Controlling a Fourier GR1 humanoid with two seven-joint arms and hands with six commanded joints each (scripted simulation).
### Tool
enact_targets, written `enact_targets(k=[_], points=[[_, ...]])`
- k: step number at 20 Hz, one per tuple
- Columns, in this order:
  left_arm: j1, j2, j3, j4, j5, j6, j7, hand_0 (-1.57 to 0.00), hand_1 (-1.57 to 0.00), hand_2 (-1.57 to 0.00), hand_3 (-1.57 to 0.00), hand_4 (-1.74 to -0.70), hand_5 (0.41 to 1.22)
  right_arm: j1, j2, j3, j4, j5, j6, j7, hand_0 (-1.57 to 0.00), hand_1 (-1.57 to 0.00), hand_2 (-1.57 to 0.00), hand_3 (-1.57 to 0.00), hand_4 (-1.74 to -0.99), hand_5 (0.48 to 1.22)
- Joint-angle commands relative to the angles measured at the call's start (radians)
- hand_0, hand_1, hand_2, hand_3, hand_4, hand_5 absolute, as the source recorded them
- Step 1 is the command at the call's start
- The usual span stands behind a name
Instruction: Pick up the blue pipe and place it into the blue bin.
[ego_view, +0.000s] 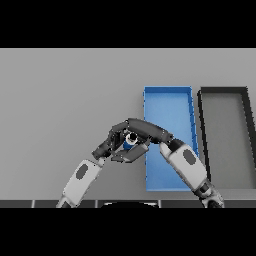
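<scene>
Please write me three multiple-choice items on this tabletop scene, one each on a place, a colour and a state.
1. Where does the black bin stand relative to the blue bin?
A. on the robot's right of it
B. on the robot's left of it
C. stacked on top of it

2. What colour is the pipe seen between the two hands?
A. red
B. blue
C. yellow

3. Where is the blue pipe at this moment?
A. lying inside the black bin
B. lying alone far out on the grey table
C. between the curled fingers of the right hand and the left hand, just left of the blue bin

Answers:
1 A: the black bin sits beside the blue one toward the view's right edge.
2 B: its visible body is blue with a pale end.
3 C: both hands close in around it outside the bin's left wall.
</scene>
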Motion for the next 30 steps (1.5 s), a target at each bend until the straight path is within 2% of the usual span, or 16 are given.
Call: enact_targets(k=[1,3,4,6,8,11,14,15,16,17,18,21,24,26,29,30], points=[[0.009,-0.004,-0.001,0.007,-0.007,0.006,-0.007,-1.57,-1.57,-1.57,-1.57,-1.64,1.221,0.000,0.007,0.005,0.006,-0.001,-0.002,0.012,-1.01,-1.02,-1.04,-0.87,-1.514,0.550],[0.012,-0.026,0.008,0.012,0.018,-0.009,-0.029,-1.57,-1.57,-1.57,-1.52,-1.68,1.221,0.013,0.027,0.017,0.005,-0.014,-0.017,0.007,-1.22,-1.22,-1.23,-1.02,-1.581,0.650],[0.017,-0.031,0.017,0.012,0.036,-0.018,-0.051,-1.57,-1.57,-1.57,-1.53,-1.69,1.221,0.013,0.026,0.010,0.005,-0.040,-0.017,0.005,-1.29,-1.29,-1.30,-1.10,-1.606,0.765],[0.020,-0.041,0.019,0.000,0.046,-0.019,-0.047,-1.57,-1.57,-1.57,-1.49,-1.71,1.221,0.003,0.023,0.018,0.011,-0.032,-0.025,0.002,-1.39,-1.39,-1.40,-1.25,-1.648,0.929],[0.007,-0.045,0.029,0.007,0.044,-0.028,-0.040,-1.57,-1.57,-1.57,-1.44,-1.72,1.221,0.012,0.016,0.035,0.005,-0.015,-0.031,-0.038,-1.45,-1.45,-1.46,-1.36,-1.680,1.034],[0.008,-0.044,0.039,-0.008,0.038,-0.034,-0.018,-1.57,-1.57,-1.57,-1.43,-1.73,1.221,0.010,0.005,0.049,0.015,-0.003,-0.047,-0.111,-1.51,-1.51,-1.51,-1.46,-1.710,1.125],[0.023,-0.043,0.028,-0.005,0.019,-0.019,-0.050,-1.57,-1.57,-1.57,-1.42,-1.73,1.221,0.021,0.023,0.064,0.008,-0.005,-0.082,-0.088,-1.54,-1.54,-1.54,-1.52,-1.725,1.172],[0.017,-0.037,0.035,-0.012,0.011,-0.012,-0.040,-1.57,-1.57,-1.57,-1.42,-1.73,1.221,0.023,0.020,0.053,0.011,0.000,-0.088,-0.106,-1.55,-1.55,-1.55,-1.53,-1.728,1.182],[0.019,-0.031,0.030,-0.014,-0.020,0.006,-0.070,-1.57,-1.57,-1.57,-1.45,-1.72,1.221,0.031,0.016,0.057,0.002,0.003,-0.087,-0.121,-1.55,-1.55,-1.55,-1.54,-1.731,1.190],[0.010,-0.026,0.034,-0.014,-0.040,0.014,-0.076,-1.46,-1.34,-1.29,-1.17,-1.60,1.221,0.025,0.018,0.062,-0.001,0.013,-0.098,-0.124,-1.56,-1.56,-1.56,-1.54,-1.733,1.196],[0.011,-0.014,0.031,-0.019,-0.036,-0.018,-0.078,-1.17,-1.07,-1.03,-0.93,-1.47,1.221,0.030,0.017,0.067,-0.012,0.011,-0.103,-0.118,-1.56,-1.56,-1.56,-1.55,-1.734,1.201],[0.011,0.001,0.031,-0.020,-0.058,-0.088,-0.061,-0.60,-0.55,-0.53,-0.48,-1.21,1.221,0.036,0.019,0.072,-0.032,-0.002,-0.115,-0.049,-1.56,-1.56,-1.56,-1.56,-1.738,1.211],[0.013,-0.009,0.041,-0.020,-0.080,-0.086,-0.018,-0.31,-0.28,-0.27,-0.24,-1.05,0.938,0.038,0.031,0.080,-0.042,0.025,-0.130,-0.005,-1.57,-1.57,-1.57,-1.56,-1.739,1.216],[0.016,-0.006,0.049,-0.021,-0.070,-0.087,0.010,-0.20,-0.18,-0.17,-0.16,-1.00,0.770,0.047,0.024,0.080,-0.052,0.037,-0.129,-0.047,-1.57,-1.57,-1.57,-1.57,-1.740,1.218],[0.026,-0.022,0.053,-0.019,-0.042,-0.084,0.065,-0.10,-0.09,-0.09,-0.08,-0.97,0.603,0.037,0.036,0.074,-0.023,0.044,-0.130,-0.041,-1.57,-1.57,-1.57,-1.57,-1.740,1.219],[0.031,-0.019,0.050,-0.025,-0.052,-0.076,0.045,-0.08,-0.07,-0.07,-0.06,-0.97,0.567,0.035,0.040,0.064,-0.025,0.020,-0.129,-0.038,-1.57,-1.57,-1.57,-1.57,-1.741,1.220]])
